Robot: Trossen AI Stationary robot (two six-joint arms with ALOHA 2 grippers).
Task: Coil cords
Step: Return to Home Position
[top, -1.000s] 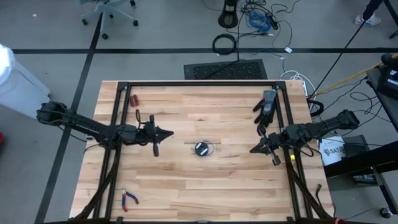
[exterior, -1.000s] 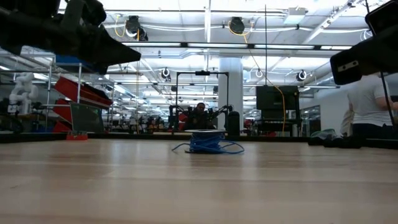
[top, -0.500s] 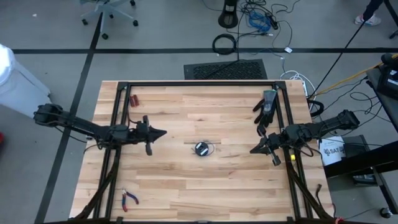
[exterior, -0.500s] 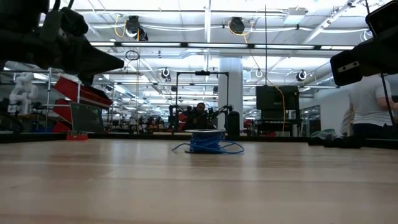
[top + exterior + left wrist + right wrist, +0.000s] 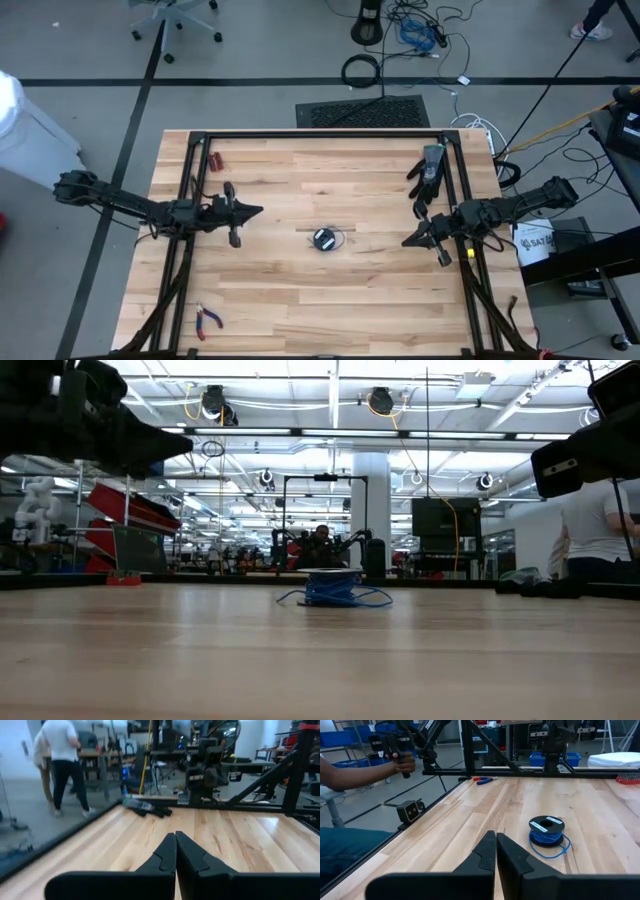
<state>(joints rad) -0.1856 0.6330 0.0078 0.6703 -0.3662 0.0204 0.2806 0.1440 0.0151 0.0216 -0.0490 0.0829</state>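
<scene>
The cord (image 5: 324, 239) is a small coil of thin blue cable with a dark top, resting flat on the table's middle; a loose loop trails beside it. It also shows in the low view (image 5: 332, 590) and the right wrist view (image 5: 547, 831). My left gripper (image 5: 258, 211) is shut and empty, held above the table left of the coil, pointing toward the right edge. My right gripper (image 5: 408, 241) is shut and empty, right of the coil, pointing at it.
A black glove (image 5: 429, 170) lies at the far right of the table. Red-handled pliers (image 5: 208, 320) lie near the front left corner. A small red thing (image 5: 213, 160) lies at the far left. A dark frame (image 5: 320, 134) borders the table. A person's arm (image 5: 355, 770) shows beyond the table.
My left gripper has drawn back toward the table's left edge, away from the coil, staying above the table. The coil and my right gripper have kept still.
</scene>
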